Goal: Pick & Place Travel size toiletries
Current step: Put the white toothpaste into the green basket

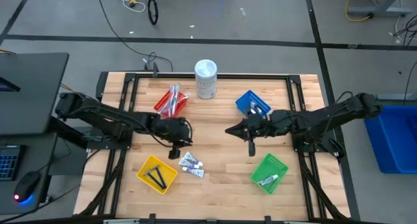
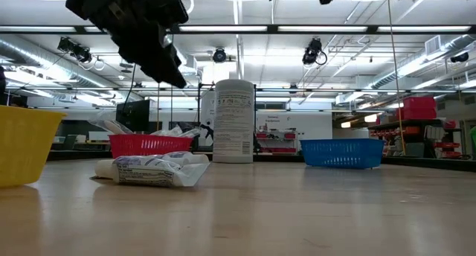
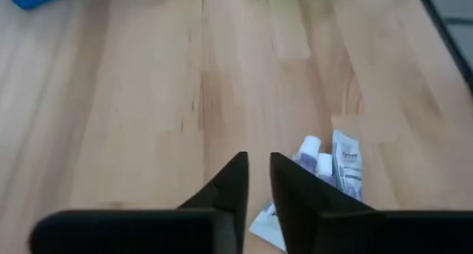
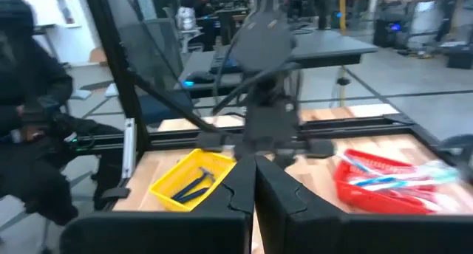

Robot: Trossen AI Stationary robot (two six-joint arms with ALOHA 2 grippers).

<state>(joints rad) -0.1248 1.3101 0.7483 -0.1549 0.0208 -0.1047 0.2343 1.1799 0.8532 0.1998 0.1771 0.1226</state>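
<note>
On the left of the desk, the yellow basket sits near the front edge and holds thin black pieces, apparently sorted there by kind. Behind it the red basket holds slim pale sticks. The left gripper hangs above the wood between these two baskets; in its wrist view the fingers stand a narrow gap apart with nothing between them. Just beside it lie the loose tubes and packets, flat on bare desk and in no basket, so they look like the next things to lift. A tall white container stands at the back middle. Further right the right gripper hovers over the desk, fingers together and empty, seemingly waiting. The blue basket sits behind it and the green basket in front, with one pale item inside
</note>
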